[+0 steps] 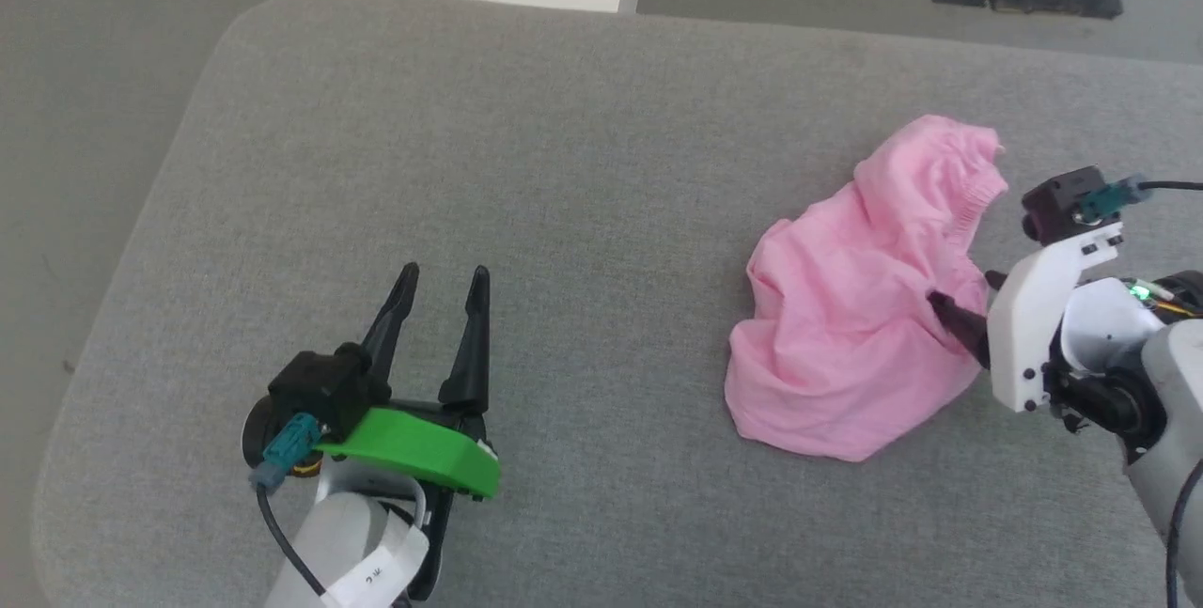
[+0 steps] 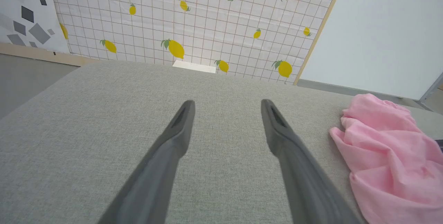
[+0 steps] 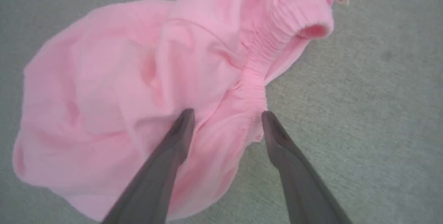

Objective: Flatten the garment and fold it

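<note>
**Item:** the garment (image 1: 846,326), light pink, lying crumpled in a heap on the right part of the grey fabric-covered worktop (image 1: 526,148). Its gathered waistband (image 3: 256,64) is bunching along the side nearest the right arm.

**Progress:** flattening is seemingly not yet begun, so spreading out and all folding are remaining.

**Right gripper** (image 1: 960,292): jaws standing apart and straddling the waistband edge, one finger lying against the cloth, nothing clamped.

**Left gripper** (image 1: 446,272): jaws apart, hovering over bare worktop well apart from the garment, carrying nothing.
</note>
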### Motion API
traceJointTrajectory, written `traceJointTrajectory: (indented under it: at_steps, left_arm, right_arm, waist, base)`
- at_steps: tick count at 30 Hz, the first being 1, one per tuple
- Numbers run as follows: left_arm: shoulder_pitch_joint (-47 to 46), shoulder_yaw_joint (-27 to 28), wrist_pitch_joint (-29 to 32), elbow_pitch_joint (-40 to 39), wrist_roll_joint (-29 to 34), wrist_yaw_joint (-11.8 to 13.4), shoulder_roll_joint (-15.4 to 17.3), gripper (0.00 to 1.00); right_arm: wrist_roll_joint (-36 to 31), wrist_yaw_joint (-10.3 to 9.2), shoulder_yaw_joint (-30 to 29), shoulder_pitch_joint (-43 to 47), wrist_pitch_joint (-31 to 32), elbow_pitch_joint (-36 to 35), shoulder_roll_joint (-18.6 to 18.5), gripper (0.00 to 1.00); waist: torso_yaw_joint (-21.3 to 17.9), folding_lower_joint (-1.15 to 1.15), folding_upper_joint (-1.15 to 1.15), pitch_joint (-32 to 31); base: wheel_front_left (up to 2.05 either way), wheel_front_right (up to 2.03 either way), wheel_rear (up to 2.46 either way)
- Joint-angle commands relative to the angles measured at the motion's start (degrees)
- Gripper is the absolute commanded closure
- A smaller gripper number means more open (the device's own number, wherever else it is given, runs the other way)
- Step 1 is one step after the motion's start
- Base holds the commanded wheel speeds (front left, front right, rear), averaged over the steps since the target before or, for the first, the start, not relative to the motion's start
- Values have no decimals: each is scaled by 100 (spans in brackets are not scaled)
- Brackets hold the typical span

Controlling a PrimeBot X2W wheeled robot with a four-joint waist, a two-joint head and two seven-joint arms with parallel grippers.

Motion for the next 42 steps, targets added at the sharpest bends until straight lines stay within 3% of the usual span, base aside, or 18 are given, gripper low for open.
traceJointTrajectory:
  at_steps: [1,2,3,5,14,22,26,33,34,35,36,42]
  left_arm:
    - [-88,4,-26,1,-33,-30,-30,0]
    - [-99,3,-26,6,-37,-33,-32,0]
    - [-110,6,-26,10,-42,-34,-36,0]
    - [-119,19,-26,20,-47,-36,-41,0]
    - [-25,106,-26,102,59,-20,-37,0]
    - [106,148,-26,126,108,-4,-18,0]
    - [136,138,-26,163,111,-5,-19,0]
    - [163,145,-26,268,113,6,12,0]
    - [169,143,-26,290,115,8,24,0]
    - [175,138,-26,310,118,9,35,0]
    - [182,136,-26,333,119,11,49,0]
    - [268,129,-11,426,111,28,120,0]
  right_arm:
    - [92,-9,90,-60,76,65,7,0]
    - [140,-9,143,-56,128,105,15,0]
    - [208,-9,193,-51,166,141,37,53]
    - [281,-9,257,-63,93,177,41,100]
    - [124,-9,57,-70,-471,-210,-113,100]
    - [-275,-9,-1199,833,-126,-1022,-327,100]
    - [-492,-9,-2077,1556,87,-1162,-175,100]
    - [-1028,-9,-3520,2453,-100,-961,596,100]
    - [-1158,-9,-3669,2508,-201,-941,763,68]
    - [-1236,-9,-3750,2533,-294,-947,875,29]
    - [-1304,-9,-3859,2545,-467,-956,1033,0]
    - [-1880,-9,-4209,2664,-1699,-1184,1636,0]
  waist:
    - [115,0,44,142]
    - [127,0,44,165]
    - [134,0,44,187]
    - [132,0,44,206]
    - [-126,0,44,-121]
    - [-377,0,44,-334]
    - [-425,0,44,-367]
    - [-458,0,44,-381]
    - [-468,0,44,-386]
    - [-475,0,44,-394]
    - [-484,0,44,-412]
    - [-521,0,44,-604]
  base:
    - [0,0,0]
    - [0,0,0]
    - [0,0,0]
    - [0,0,0]
    - [0,0,0]
    - [0,0,0]
    - [0,0,0]
    - [0,0,0]
    - [0,0,0]
    - [0,0,0]
    - [0,0,0]
    - [0,0,0]
